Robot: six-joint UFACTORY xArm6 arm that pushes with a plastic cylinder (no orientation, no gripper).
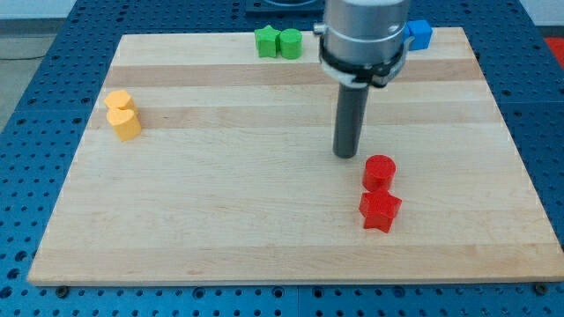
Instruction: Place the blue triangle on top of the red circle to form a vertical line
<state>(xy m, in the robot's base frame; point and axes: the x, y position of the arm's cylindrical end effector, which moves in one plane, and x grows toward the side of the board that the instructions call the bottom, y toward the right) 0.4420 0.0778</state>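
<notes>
The red circle block [380,171] lies right of the board's middle, with a red star block [380,211] touching it just below. My tip [345,156] rests on the board just left of and slightly above the red circle, a small gap apart. At the view's top right a blue block [419,33] shows beside the arm's body; part of it is hidden and its shape cannot be made out. No blue triangle can be picked out for sure.
Two green blocks, a star [267,40] and a rounder one [289,43], sit touching at the top edge. Two yellow blocks [119,101] [126,123] sit touching near the left edge. The wooden board [220,202] lies on a blue perforated table.
</notes>
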